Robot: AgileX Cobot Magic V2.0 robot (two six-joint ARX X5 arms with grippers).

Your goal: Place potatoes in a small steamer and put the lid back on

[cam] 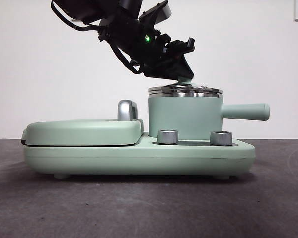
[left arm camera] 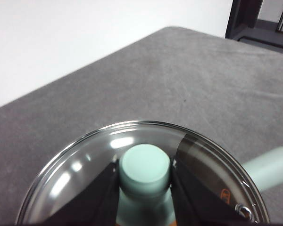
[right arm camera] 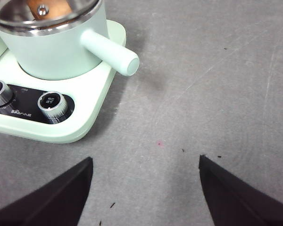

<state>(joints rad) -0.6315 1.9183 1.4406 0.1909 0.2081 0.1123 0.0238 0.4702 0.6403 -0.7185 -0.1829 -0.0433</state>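
Observation:
The small steamer [cam: 184, 116] stands on the mint-green cooker base [cam: 139, 157], its straight handle [cam: 246, 112] pointing right. The glass lid [cam: 185, 90] lies flat on the steamer's steel rim. From the upper left, my left gripper [cam: 185, 79] reaches down and is shut on the lid's mint-green knob [left arm camera: 145, 165], one jaw on each side. Through the lid glass [right arm camera: 19, 14] in the right wrist view, the orange-brown potatoes [right arm camera: 56, 7] show inside the steamer [right arm camera: 56, 47]. My right gripper [right arm camera: 146, 169] hangs open over bare grey table beside the cooker's corner.
A flat mint-green grill cover [cam: 84, 131] with a chrome handle [cam: 127, 110] fills the base's left half. Two steel dials [cam: 168, 137] [cam: 221, 138] sit in front of the pot. Grey tabletop [right arm camera: 217, 94] stretches to the right of the cooker.

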